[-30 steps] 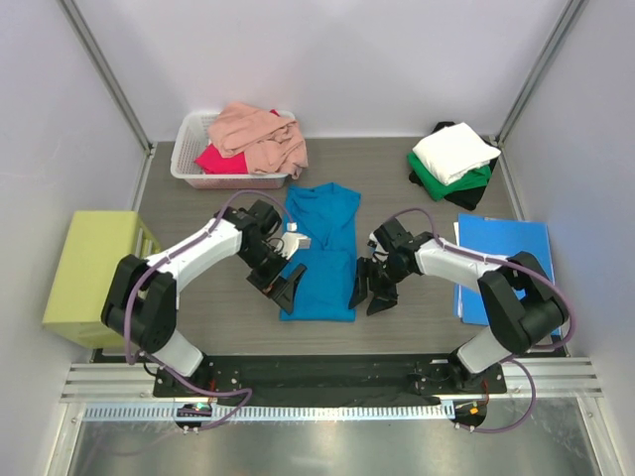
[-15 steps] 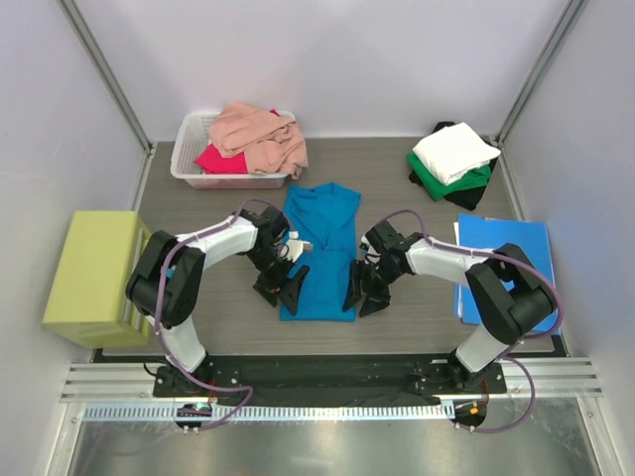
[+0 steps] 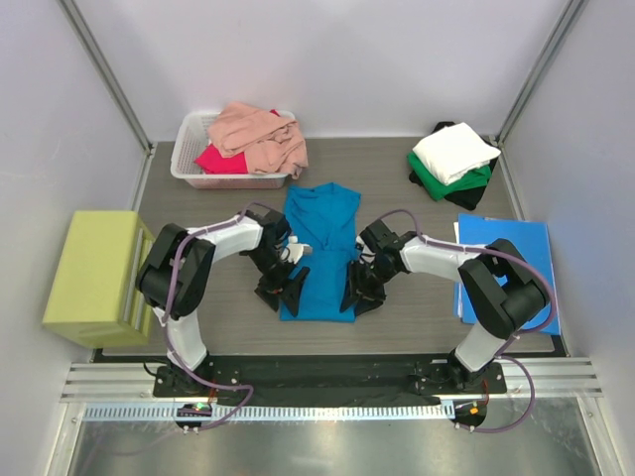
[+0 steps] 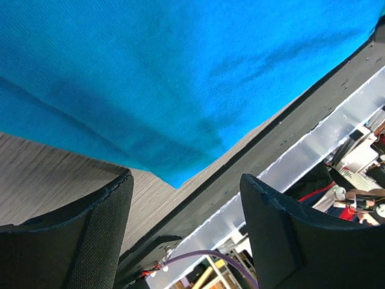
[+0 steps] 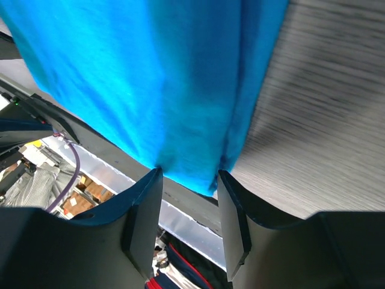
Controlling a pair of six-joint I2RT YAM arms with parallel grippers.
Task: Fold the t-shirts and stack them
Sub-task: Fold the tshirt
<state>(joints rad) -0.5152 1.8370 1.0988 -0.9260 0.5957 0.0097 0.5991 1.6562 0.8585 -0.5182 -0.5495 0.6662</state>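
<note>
A teal-blue t-shirt (image 3: pixel 322 248) lies as a long folded strip in the middle of the table. My left gripper (image 3: pixel 288 294) is open at its near left corner; the corner (image 4: pixel 175 180) lies just ahead of the gap between the fingers. My right gripper (image 3: pixel 355 295) is open at the near right corner, and the hem (image 5: pixel 198 168) sits between its fingers. A salmon pink shirt (image 3: pixel 260 134) and a magenta-red shirt (image 3: pixel 220 160) lie in a white basket (image 3: pixel 189 174). White (image 3: pixel 454 151), green (image 3: pixel 439 177) and black shirts are stacked at the back right.
A yellow-green block (image 3: pixel 94 278) stands at the left edge. A flat blue sheet (image 3: pixel 506 258) lies at the right under the right arm. The table's front edge and a metal rail (image 3: pixel 317 382) run close behind both grippers.
Both grippers have closed a little at the near corners of the teal-blue shirt. The shirt has not moved.
</note>
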